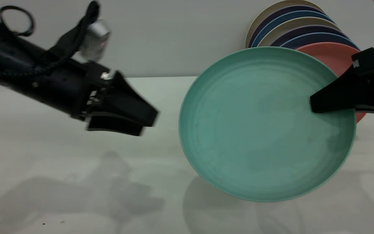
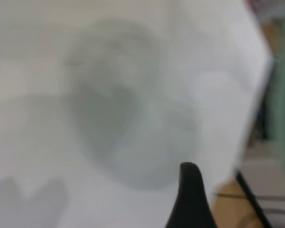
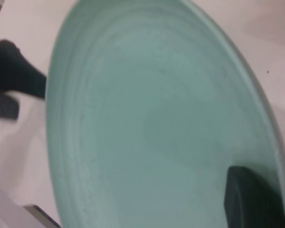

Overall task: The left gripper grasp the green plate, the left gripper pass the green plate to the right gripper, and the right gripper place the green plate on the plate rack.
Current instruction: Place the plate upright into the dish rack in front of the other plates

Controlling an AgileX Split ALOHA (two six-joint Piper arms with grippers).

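Observation:
The green plate (image 1: pixel 265 126) hangs tilted in the air above the table at the right, its hollow side facing the exterior camera. My right gripper (image 1: pixel 314 104) is shut on the plate's right rim, with one finger lying across the inner face. In the right wrist view the plate (image 3: pixel 152 123) fills the frame, with one of my fingers (image 3: pixel 254 202) pressed on it. My left gripper (image 1: pixel 148 125) is to the left of the plate, apart from it, open and empty. The plate rack's wire is hidden.
Several plates stand on edge in a row at the back right behind the green one: a salmon-pink plate (image 1: pixel 331 57) nearest, then dark blue (image 1: pixel 310 38) and beige ones. The white table (image 1: pixel 76 182) lies below, and its edge (image 2: pixel 249 137) shows in the left wrist view.

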